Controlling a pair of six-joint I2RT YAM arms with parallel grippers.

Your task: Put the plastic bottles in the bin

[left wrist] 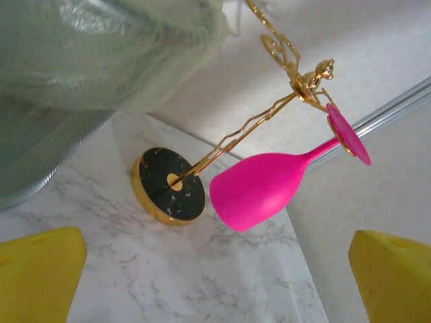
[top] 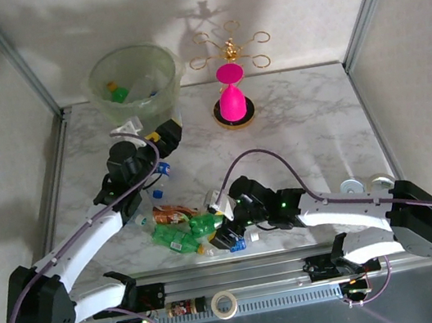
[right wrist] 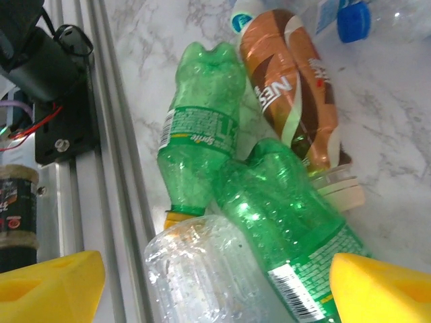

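Several plastic bottles lie in a pile (top: 182,229) near the table's front edge: a brown-labelled one (right wrist: 289,87), two green ones (right wrist: 202,128) (right wrist: 283,208) and a clear one (right wrist: 202,276). My right gripper (top: 226,230) (right wrist: 215,289) is open at the pile, its yellow fingers either side of the clear bottle and the nearer green bottle. The pale-green bin (top: 137,108) (left wrist: 101,54) stands at the back left with a green bottle (top: 115,91) inside. Close to the bin's front wall, my left gripper (top: 163,133) (left wrist: 215,282) is open and holds nothing. A blue-capped clear bottle (top: 160,173) lies beside the left arm.
A pink glass (top: 231,97) (left wrist: 259,188) hangs on a gold wire stand (top: 229,51) right of the bin. The aluminium rail (right wrist: 121,168) runs along the front edge, with a tape roll (top: 223,303) on it. Two round discs (top: 351,186) lie at the right.
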